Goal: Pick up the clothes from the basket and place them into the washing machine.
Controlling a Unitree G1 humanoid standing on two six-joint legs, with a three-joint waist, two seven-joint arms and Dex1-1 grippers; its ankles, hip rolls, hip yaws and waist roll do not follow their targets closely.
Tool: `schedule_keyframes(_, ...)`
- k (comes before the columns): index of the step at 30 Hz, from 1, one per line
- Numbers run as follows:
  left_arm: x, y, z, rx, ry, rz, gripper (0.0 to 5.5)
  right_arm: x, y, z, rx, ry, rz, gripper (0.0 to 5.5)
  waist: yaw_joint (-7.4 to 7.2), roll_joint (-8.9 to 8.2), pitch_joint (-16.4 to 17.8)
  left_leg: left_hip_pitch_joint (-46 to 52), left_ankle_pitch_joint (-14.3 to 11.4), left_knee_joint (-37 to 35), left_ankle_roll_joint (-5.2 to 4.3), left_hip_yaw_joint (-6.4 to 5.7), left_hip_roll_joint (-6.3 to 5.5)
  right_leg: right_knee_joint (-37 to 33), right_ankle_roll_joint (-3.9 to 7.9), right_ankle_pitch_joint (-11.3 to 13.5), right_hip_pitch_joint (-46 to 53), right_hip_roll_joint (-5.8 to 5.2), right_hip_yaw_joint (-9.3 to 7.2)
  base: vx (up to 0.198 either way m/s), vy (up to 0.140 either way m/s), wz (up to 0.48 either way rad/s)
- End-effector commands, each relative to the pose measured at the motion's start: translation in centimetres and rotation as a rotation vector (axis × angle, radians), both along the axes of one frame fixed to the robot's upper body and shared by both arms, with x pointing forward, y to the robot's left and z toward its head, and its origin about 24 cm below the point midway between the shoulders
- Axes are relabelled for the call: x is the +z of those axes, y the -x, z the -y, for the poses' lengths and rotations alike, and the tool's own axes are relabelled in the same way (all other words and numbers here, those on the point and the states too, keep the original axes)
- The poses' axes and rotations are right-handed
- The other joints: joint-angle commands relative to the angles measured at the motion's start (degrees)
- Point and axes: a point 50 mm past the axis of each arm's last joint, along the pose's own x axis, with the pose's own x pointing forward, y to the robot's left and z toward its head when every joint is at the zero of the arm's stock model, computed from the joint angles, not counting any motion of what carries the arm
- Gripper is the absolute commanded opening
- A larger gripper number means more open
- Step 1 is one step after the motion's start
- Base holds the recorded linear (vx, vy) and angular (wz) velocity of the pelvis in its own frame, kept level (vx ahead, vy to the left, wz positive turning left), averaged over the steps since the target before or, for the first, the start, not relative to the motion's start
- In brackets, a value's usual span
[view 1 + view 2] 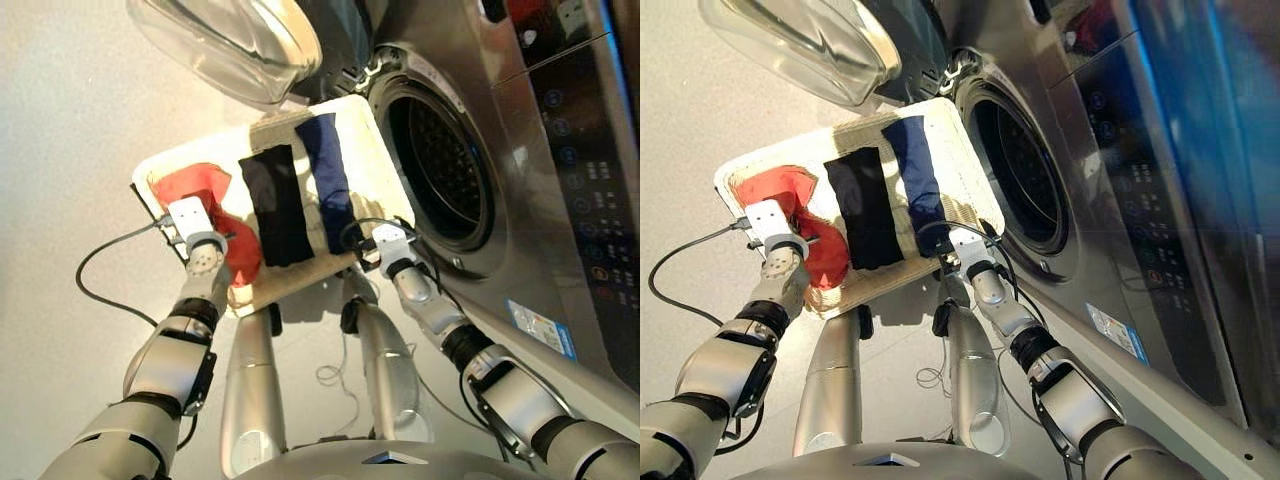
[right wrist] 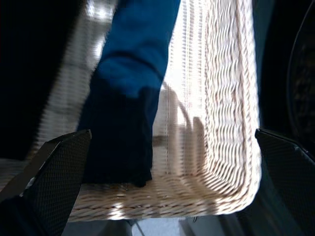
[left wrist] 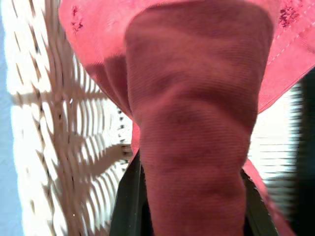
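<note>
Left gripper (image 3: 189,216) pinching red cloth (image 1: 215,215) in basket (image 1: 370,165); right gripper (image 2: 167,172) spread wide over blue cloth (image 2: 133,88), beside open washing machine (image 1: 440,170).

Silver arms with black joint bands, white wrist blocks, thin black cables, black textured jaws

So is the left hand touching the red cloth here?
Touching. In the left wrist view the red cloth bunches up between the left hand's fingers, and the left eye view shows that hand on the cloth in the basket.
</note>
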Motion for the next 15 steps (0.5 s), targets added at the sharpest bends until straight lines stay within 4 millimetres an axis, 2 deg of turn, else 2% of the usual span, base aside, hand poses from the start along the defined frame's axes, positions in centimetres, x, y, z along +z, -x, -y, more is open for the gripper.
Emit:
schedule_keyframes(1,0.8,0.2,1.9,-0.052,0.004,0.122,0.0,0.0,0.8,-0.6,0.139,0.128,0.066,5.5,2.03,4.44,-2.8,7.4,3.3,-11.0,-0.01,-4.24,-4.01,3.0,6.13,-6.6,7.7,0.6,-2.91,0.09,-0.055,-0.02)
schedule_keyframes(4,0.7,0.9,3.0,-0.093,0.038,0.164,0.0,-0.2,1.3,-1.4,0.22,0.198,0.08,5.5,2.87,5.07,-3.3,11.6,3.7,-12.8,-0.12,-4.1,-4.25,1.8,6.2,-6.5,11.5,0.51,-2.82,0.047,-0.035,0.026)
schedule_keyframes(5,0.5,1.1,3.3,-0.106,0.048,0.165,0.0,0.1,1.4,-1.8,0.253,0.197,0.093,5.5,2.95,5.21,-3.2,12.1,5.4,-13.2,0.23,-3.53,-4.68,1.3,5.66,-5.4,12.1,0.12,-3.07,0.0,0.0,0.0)
schedule_keyframes(10,-0.6,2.4,5.4,-0.19,0.072,0.162,0.0,-0.1,2.7,-2.9,0.346,0.12,0.06,5.5,4.02,7.1,-4.5,18.0,6.4,-16.6,-0.03,-3.59,-5.11,-1.0,5.9,-5.4,17.6,0.02,-3.23,0.01,-0.005,-0.012)
schedule_keyframes(15,-1.6,3.5,7.0,-0.263,0.113,0.141,0.0,-0.4,4.2,-4.2,0.467,0.119,0.048,5.5,4.66,8.89,-6.1,22.2,7.2,-19.2,-0.16,-3.49,-5.39,-2.3,5.96,-5.6,21.3,0.13,-3.15,0.032,-0.023,0.018)
